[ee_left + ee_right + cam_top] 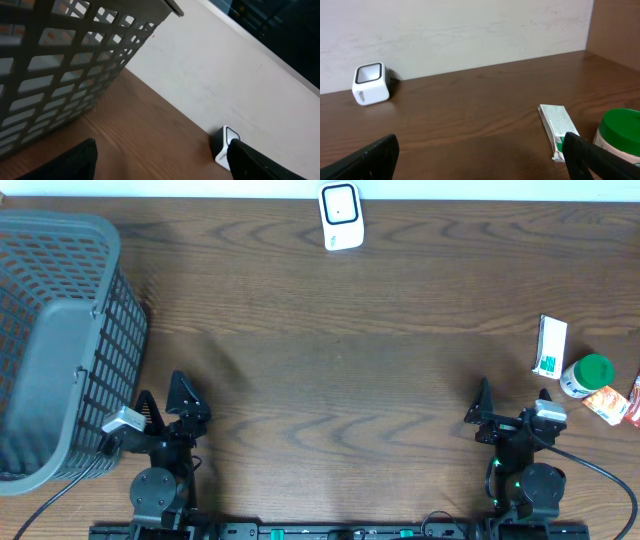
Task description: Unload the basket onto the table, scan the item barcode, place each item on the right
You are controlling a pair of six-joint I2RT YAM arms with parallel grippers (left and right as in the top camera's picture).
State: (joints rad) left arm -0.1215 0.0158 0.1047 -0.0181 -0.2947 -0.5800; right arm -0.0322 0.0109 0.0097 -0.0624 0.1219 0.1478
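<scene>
Holding nothing, my left gripper (187,398) and right gripper (482,410) both hover spread wide over the front of the table (330,350). Right of the right one lie a white box (551,346), green-lidded jar (586,374) and orange packet (606,404); the scanner (341,217) sits at the far edge, a grey basket (60,330) far left.

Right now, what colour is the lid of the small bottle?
The lid is green, clearest in the right wrist view.
</scene>
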